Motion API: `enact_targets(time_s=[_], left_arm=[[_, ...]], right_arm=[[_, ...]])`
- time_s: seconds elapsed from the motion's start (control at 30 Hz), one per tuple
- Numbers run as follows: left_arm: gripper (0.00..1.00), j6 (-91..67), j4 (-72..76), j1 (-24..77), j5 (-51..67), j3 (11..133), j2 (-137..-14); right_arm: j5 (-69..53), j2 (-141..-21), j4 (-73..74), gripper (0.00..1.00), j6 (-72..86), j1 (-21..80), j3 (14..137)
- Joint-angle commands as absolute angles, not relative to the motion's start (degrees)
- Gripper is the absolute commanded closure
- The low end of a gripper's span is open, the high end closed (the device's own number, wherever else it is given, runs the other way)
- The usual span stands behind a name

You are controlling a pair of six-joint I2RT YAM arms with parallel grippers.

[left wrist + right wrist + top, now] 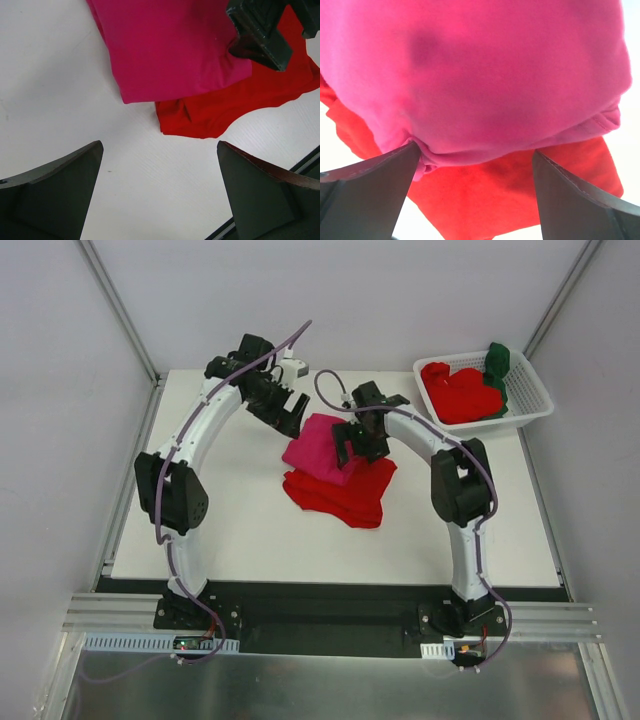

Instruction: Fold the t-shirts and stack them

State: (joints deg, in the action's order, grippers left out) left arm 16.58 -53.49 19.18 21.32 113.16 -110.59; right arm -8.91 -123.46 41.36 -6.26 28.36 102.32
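White table (250, 530), folded magenta t-shirt (315, 445) atop perhaps folded red t-shirt (345, 500)

A white bench (250, 530) stands between pale walls (50, 390), carrying a white slotted plastic basket (538, 382) at its far right corner, with a black strip (330, 610) and an aluminium rail (100, 612) along its near edge.
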Motion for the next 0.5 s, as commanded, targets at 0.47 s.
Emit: enact_targets(time_s=[0.47], left_arm=[[0.01, 17.75, -54.84, 21.53, 24.79, 117.25, -112.85]], right_arm=[[-31.46, -119.27, 41.75, 0.04, 7.82, 21.09, 104.15]])
